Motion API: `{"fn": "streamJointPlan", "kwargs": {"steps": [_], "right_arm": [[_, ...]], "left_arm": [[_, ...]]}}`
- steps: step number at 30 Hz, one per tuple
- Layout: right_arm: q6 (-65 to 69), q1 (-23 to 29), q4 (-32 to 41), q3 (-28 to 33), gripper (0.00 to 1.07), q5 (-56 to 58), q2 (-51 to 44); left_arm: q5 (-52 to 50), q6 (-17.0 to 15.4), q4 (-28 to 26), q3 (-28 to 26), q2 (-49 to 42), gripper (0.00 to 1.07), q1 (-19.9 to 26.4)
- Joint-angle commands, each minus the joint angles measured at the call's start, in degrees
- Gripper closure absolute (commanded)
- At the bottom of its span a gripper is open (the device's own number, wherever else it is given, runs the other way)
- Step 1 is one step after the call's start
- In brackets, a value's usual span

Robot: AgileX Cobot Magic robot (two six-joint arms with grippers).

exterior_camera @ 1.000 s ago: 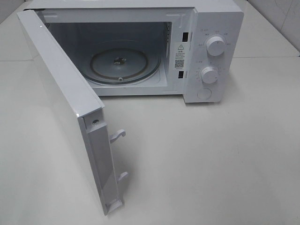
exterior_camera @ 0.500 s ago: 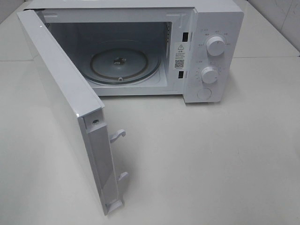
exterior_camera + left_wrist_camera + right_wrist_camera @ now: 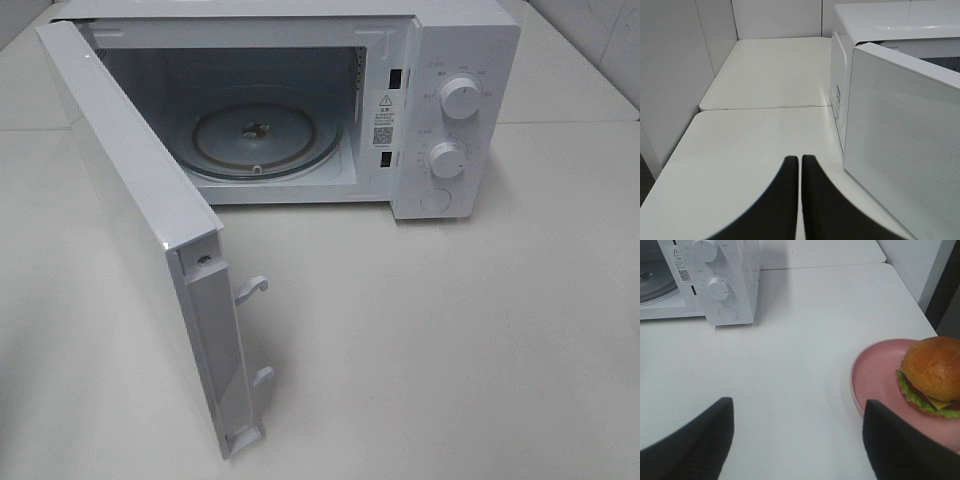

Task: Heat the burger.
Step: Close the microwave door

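Nearest to us in the right wrist view, our right gripper (image 3: 797, 440) has its 2 dark fingers (image 3: 695, 440) spread wide apart above the white table (image 3: 800, 355), with nothing between them. Just beyond the far finger sits the burger (image 3: 931, 376), golden bun on top with green lettuce and a slice of cheese showing at the edge, resting on a round pink plate (image 3: 875, 375) near the table's corner. Farther off in that view stands the white microwave (image 3: 730, 285), its 2 round knobs (image 3: 718, 288) and a round button below them facing us, well apart from the plate.

In the left wrist view, our left gripper (image 3: 800, 190) has its 2 dark fingers (image 3: 782, 200) pressed almost together, only a thin slit between them, and it holds nothing. It hovers over the table beside the outer face of the microwave door (image 3: 900, 145).

From the high camera, the door (image 3: 140, 230) is swung fully open toward the front, and behind it the cavity shows a glass turntable (image 3: 265, 140) with nothing on it. Neither arm nor the burger appears in that view.
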Motion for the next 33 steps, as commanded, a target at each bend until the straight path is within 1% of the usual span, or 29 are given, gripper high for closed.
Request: {"fn": "streamJointPlan", "kwargs": {"steps": [1,6,8,9,10,11,12,13,14,15,16,17,18,20,22,23,24,25,26,27,28,29,30,31,33], "right_arm": [[-0.74,-0.06,0.17,0.23,0.39,-0.52,-1.78],[-0.74,-0.06,0.17,0.23,0.39,-0.52,-1.78],[-0.74,-0.06,0.17,0.23,0.39,-0.52,-1.78],[-0.74,-0.06,0.17,0.23,0.39,-0.52,-1.78],[-0.74,-0.06,0.17,0.23,0.39,-0.52,-1.78],[-0.74,-0.06,0.17,0.23,0.39,-0.52,-1.78],[-0.74,-0.06,0.17,0.23,0.39,-0.52,-1.78],[-0.74,-0.06,0.17,0.23,0.39,-0.52,-1.78],[-0.74,-0.06,0.17,0.23,0.39,-0.52,-1.78],[-0.74,-0.06,0.17,0.23,0.39,-0.52,-1.78],[-0.74,-0.06,0.17,0.23,0.39,-0.52,-1.78],[-0.74,-0.06,0.17,0.23,0.39,-0.52,-1.78],[-0.74,-0.06,0.17,0.23,0.39,-0.52,-1.78],[-0.74,-0.06,0.17,0.23,0.39,-0.52,-1.78],[-0.74,-0.06,0.17,0.23,0.39,-0.52,-1.78],[-0.74,-0.06,0.17,0.23,0.39,-0.52,-1.78],[-0.74,-0.06,0.17,0.23,0.39,-0.52,-1.78],[-0.74,-0.06,0.17,0.23,0.39,-0.52,-1.78],[-0.74,-0.06,0.17,0.23,0.39,-0.52,-1.78],[-0.74,-0.06,0.17,0.23,0.39,-0.52,-1.78],[-0.74,-0.06,0.17,0.23,0.39,-0.52,-1.78],[-0.74,-0.06,0.17,0.23,0.39,-0.52,-1.78],[-0.74,-0.06,0.17,0.23,0.39,-0.52,-1.78],[-0.74,-0.06,0.17,0.23,0.39,-0.52,-1.78],[-0.74,-0.06,0.17,0.23,0.39,-0.52,-1.78]], "left_arm": [[-4.01,0.00,-0.80,1.03,0.11,1.06,0.11],[-4.13,-0.34,-0.97,1.09,0.17,1.06,0.11],[-7.85,-3.78,-1.03,2.64,0.34,1.06,0.11],[-7.85,-3.78,-1.03,2.64,0.34,1.06,0.11],[-12.78,-7.22,-0.63,5.33,0.34,1.06,0.11],[-15.58,-9.51,0.40,6.82,0.34,1.06,0.11],[-15.58,-9.51,0.40,6.82,0.34,1.06,0.11],[-20.05,-13.52,2.98,9.17,0.74,1.06,0.11],[-20.05,-13.52,2.98,9.17,0.74,1.06,0.11],[-22.80,-16.79,5.50,10.89,1.49,1.06,0.11],[-23.38,-17.99,6.65,11.52,2.06,1.06,0.11],[-23.38,-17.99,6.65,11.52,2.06,1.06,0.11],[-24.29,-19.65,8.14,12.20,3.50,1.06,0.11],[-24.58,-20.05,8.59,12.43,4.58,1.06,0.11],[-27.10,-20.28,9.51,12.43,8.77,1.06,0.11],[-27.10,-20.28,9.51,12.43,8.77,1.06,0.11],[-30.42,-20.28,10.49,12.49,12.26,1.06,0.11],[-30.42,-20.28,10.49,12.49,12.26,1.06,0.11],[-35.87,-20.28,13.01,12.49,16.90,1.06,0.11],[-38.50,-20.28,14.55,12.49,19.08,1.06,0.11],[-38.50,-20.28,14.55,12.49,19.08,1.06,0.11],[-44.58,-20.28,17.53,12.49,24.75,1.06,0.11],[-48.41,-20.28,18.91,12.43,27.67,1.06,0.11],[-48.41,-20.28,18.91,12.43,27.67,1.06,0.11],[-59.76,-20.28,21.43,12.38,38.27,1.06,0.11]]}}
